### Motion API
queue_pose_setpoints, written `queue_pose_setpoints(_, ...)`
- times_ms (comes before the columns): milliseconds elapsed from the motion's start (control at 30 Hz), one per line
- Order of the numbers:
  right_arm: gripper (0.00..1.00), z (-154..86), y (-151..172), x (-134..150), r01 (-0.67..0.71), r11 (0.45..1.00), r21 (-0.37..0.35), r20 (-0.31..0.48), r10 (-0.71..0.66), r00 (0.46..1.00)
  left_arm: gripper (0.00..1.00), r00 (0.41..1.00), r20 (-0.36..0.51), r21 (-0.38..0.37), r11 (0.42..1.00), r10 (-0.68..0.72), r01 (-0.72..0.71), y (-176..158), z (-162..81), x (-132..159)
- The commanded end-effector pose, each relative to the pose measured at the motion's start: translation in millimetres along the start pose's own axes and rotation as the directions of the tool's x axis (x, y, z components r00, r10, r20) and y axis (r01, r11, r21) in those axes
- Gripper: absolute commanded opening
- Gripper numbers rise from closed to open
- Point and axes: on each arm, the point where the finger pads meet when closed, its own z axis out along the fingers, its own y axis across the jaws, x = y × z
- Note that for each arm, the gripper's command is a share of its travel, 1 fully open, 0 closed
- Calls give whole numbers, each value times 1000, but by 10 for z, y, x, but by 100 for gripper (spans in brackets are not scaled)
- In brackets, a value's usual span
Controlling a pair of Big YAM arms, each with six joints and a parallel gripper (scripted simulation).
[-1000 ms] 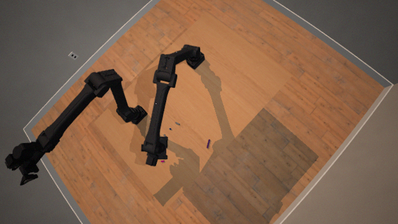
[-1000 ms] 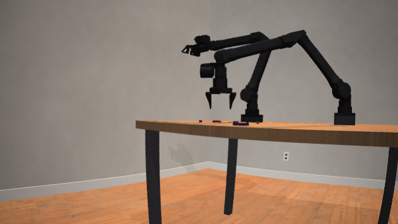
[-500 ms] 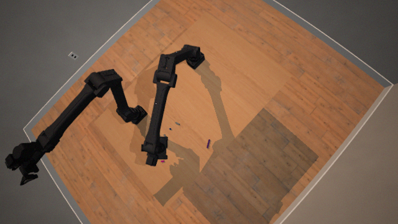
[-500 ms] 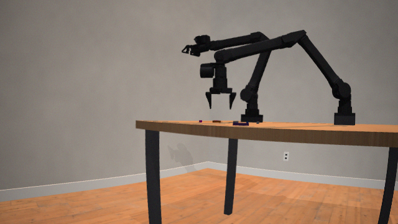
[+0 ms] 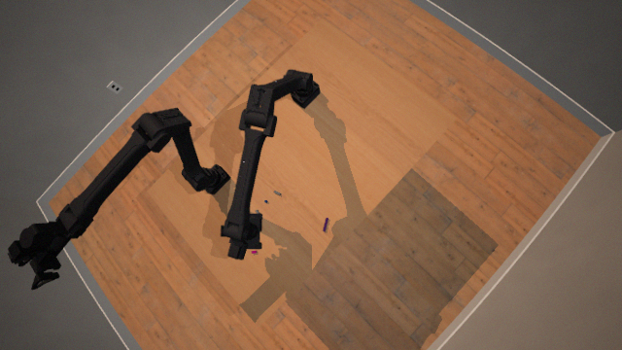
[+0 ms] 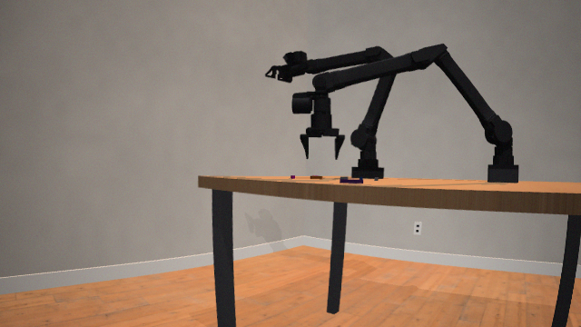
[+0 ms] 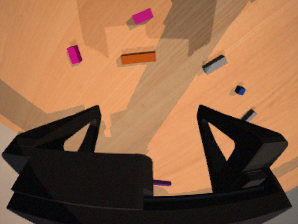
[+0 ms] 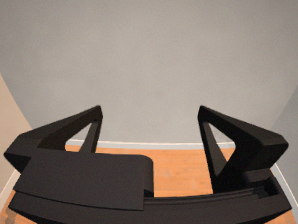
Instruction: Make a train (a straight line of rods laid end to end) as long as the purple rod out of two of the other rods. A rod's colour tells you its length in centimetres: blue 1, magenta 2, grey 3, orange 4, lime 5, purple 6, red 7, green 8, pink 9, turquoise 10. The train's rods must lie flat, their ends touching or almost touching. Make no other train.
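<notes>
My left gripper (image 5: 239,249) (image 6: 321,147) is open and empty, and hangs high above the table. Its wrist view shows the open fingers over an orange rod (image 7: 139,58), two magenta rods (image 7: 143,16) (image 7: 75,54), a grey rod (image 7: 214,63) and a blue rod (image 7: 240,90). The purple rod (image 5: 326,224) lies flat, apart from the others; it also shows in the exterior view (image 6: 351,180). A slice of it shows behind the left gripper's body (image 7: 161,183). My right gripper (image 5: 39,278) (image 6: 277,73) (image 8: 150,110) is open and empty, held high beyond the table's edge, facing the wall.
The two arm bases (image 6: 368,172) (image 6: 502,173) stand on the table. The left arm's long link (image 5: 245,185) hangs over the rods nearest it. One magenta rod (image 5: 254,252) lies close to the table's edge, beside the left gripper.
</notes>
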Motion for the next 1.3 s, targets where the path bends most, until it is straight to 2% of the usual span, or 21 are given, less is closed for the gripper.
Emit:
queue_pose_setpoints(0, 100, -86, -70, -188, -9, 1000, 14, 45, 8, 999, 100, 1000, 22, -64, 998, 1, 1, 237, -341, 28)
queue_pose_setpoints(333, 100, -86, -70, -188, -9, 1000, 14, 45, 8, 999, 100, 999, 24, -63, 997, -44, 46, 237, -340, 30)
queue_pose_setpoints(500, 100, -86, -70, -188, -9, 1000, 14, 45, 8, 999, 100, 978, 31, -57, 976, -207, 209, 238, -329, 33)
queue_pose_setpoints(800, 100, -86, -70, -188, -9, 1000, 14, 45, 8, 999, 100, 912, 41, -48, 911, -407, 409, 236, -315, 27)
queue_pose_setpoints(867, 100, -86, -70, -188, -9, 1000, 14, 45, 8, 999, 100, 912, 41, -48, 911, -407, 409, 236, -315, 27)
queue_pose_setpoints(900, 100, -86, -70, -188, -9, 1000, 14, 45, 8, 999, 100, 886, 43, -45, 885, -461, 463, 237, -311, 29)
queue_pose_setpoints(1267, 100, -86, -70, -188, -9, 1000, 14, 45, 8, 999, 100, 738, 51, -31, 738, -672, 674, 238, -294, 35)
